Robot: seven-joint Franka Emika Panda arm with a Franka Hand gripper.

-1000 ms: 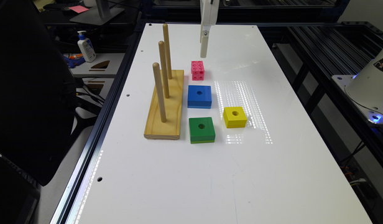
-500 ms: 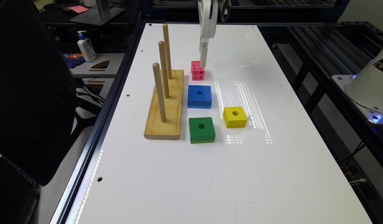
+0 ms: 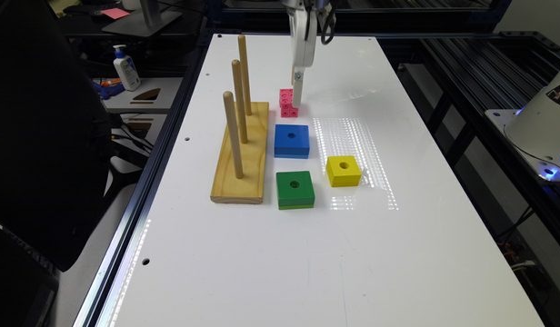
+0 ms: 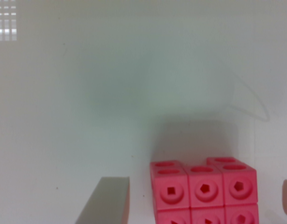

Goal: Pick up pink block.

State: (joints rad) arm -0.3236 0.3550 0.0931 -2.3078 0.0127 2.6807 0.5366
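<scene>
The pink block [image 3: 286, 104] is a small cube of linked cubes with round holes, resting on the white table [image 3: 398, 227] just beyond the blue block. My gripper [image 3: 297, 99] has come down from above to the block's level, at its side towards the exterior view's right. In the wrist view the pink block [image 4: 204, 189] lies between my two fingers, one grey fingertip [image 4: 108, 200] on one side and the other just showing at the frame's edge. A small gap remains on each side, so the gripper [image 4: 197, 201] is open around the block.
A wooden base with three upright pegs [image 3: 240, 150] stands to the exterior view's left of the blocks. A blue block [image 3: 291, 141], a green block [image 3: 295, 190] and a yellow block [image 3: 343, 170] lie nearer the camera. A lotion bottle [image 3: 126, 68] stands off the table.
The gripper has come straight down from above the table to the pink block's level. The blocks and the peg base have not moved.
</scene>
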